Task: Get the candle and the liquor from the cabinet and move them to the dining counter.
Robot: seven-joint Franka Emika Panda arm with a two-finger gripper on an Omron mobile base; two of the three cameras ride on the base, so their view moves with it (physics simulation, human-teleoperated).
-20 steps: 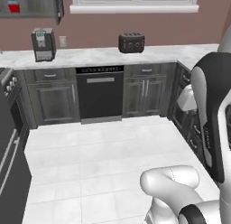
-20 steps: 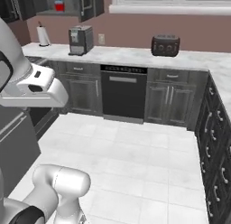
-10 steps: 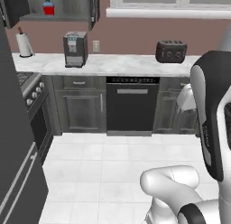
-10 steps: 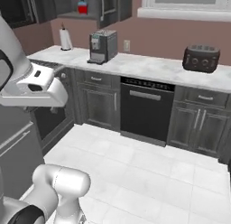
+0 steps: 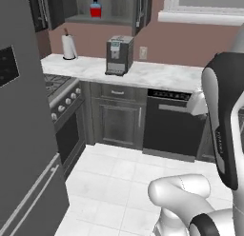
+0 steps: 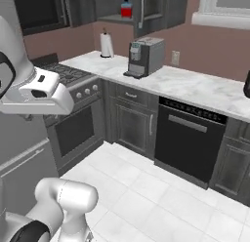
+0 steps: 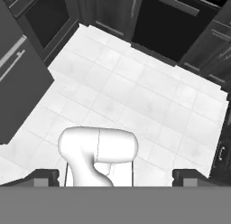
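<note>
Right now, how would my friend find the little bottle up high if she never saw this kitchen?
Find the coffee machine on the marble worktop. Straight above it hangs the dark grey cabinet, its doors open. On its shelf stands the liquor: a small squarish bottle, red below, blue above, with a black cap, the brightest thing up there.

Around me the walls were dusky pink and the floor was white tile. A marble worktop carried a coffee machine and a paper towel roll, above dark grey lower cabinets, a black dishwasher and a stove. A white-framed window sat to the right.
</note>
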